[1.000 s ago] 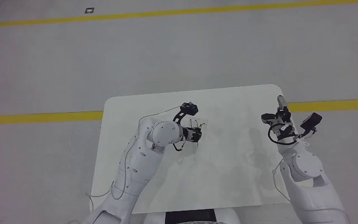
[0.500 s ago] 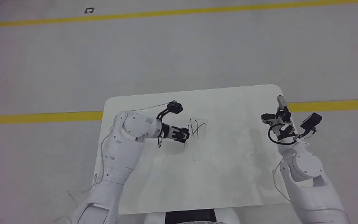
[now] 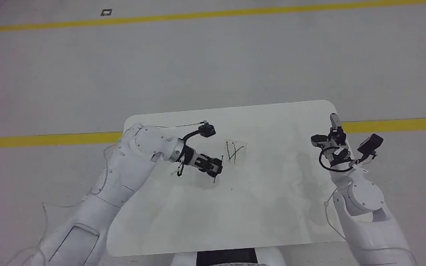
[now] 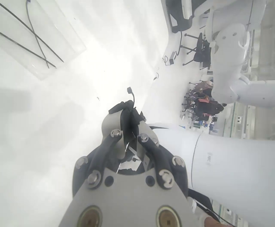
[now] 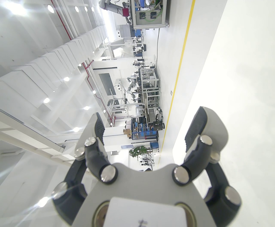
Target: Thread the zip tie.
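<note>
We are in a large robotics lab or factory hall. A white counter [image 3: 279, 213] stands on a grey floor [image 3: 200, 66] marked with yellow lines [image 3: 200, 14]. Beyond it we see framed equipment cells [image 5: 148, 13], another robot arm [image 5: 130, 81], ceiling lights [image 5: 66, 79] and office chairs [image 4: 200, 49].

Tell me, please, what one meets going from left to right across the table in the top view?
The left tool, shut on a zip tie → clear tray → right tool, open.
</note>
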Robot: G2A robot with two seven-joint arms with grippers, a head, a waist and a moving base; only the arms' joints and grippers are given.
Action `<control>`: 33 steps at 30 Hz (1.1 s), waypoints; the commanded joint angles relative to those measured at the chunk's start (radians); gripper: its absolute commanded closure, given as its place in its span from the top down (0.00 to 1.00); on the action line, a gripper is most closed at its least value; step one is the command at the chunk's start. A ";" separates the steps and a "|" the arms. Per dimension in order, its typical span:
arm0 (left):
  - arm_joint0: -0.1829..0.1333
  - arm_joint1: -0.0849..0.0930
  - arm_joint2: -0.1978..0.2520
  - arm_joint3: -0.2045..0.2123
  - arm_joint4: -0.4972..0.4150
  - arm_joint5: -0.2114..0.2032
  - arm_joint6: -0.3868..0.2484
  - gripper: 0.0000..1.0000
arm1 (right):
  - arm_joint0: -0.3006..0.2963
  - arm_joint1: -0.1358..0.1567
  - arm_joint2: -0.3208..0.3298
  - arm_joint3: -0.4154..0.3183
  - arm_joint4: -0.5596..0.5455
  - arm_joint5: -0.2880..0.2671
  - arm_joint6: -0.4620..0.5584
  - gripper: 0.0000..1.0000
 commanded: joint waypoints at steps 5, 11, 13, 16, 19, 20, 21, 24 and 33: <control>-0.042 0.091 0.101 -0.046 -0.141 0.000 0.000 0.00 | 0.000 0.000 0.000 0.000 0.000 0.000 0.000 1.00; -0.042 0.091 0.101 -0.046 -0.141 0.000 0.000 0.00 | 0.000 0.000 0.000 0.000 0.000 0.000 0.000 1.00; -0.042 0.091 0.101 -0.046 -0.141 0.000 0.000 0.00 | 0.000 0.000 0.000 0.000 0.000 0.000 0.000 1.00; -0.037 0.091 0.102 -0.046 -0.138 0.003 0.016 0.00 | 0.000 0.000 0.000 0.000 0.000 0.000 0.000 1.00; -0.030 0.095 0.104 -0.042 -0.146 0.000 0.013 0.00 | 0.000 0.000 0.000 0.000 0.000 0.000 0.000 1.00; -0.032 0.097 0.102 -0.040 -0.161 0.000 0.000 0.00 | 0.000 0.000 0.000 0.000 0.000 0.000 0.000 1.00; -0.032 0.100 0.107 -0.043 -0.170 0.000 0.000 0.00 | 0.000 0.000 0.000 0.000 0.000 0.000 0.000 1.00; -0.035 0.119 0.124 -0.046 -0.221 0.000 0.000 0.00 | 0.000 0.000 0.000 0.000 0.000 0.000 0.000 1.00; -0.083 0.206 0.214 -0.063 -0.397 0.000 0.000 0.00 | 0.003 0.004 -0.063 -0.003 -0.149 -0.008 0.143 1.00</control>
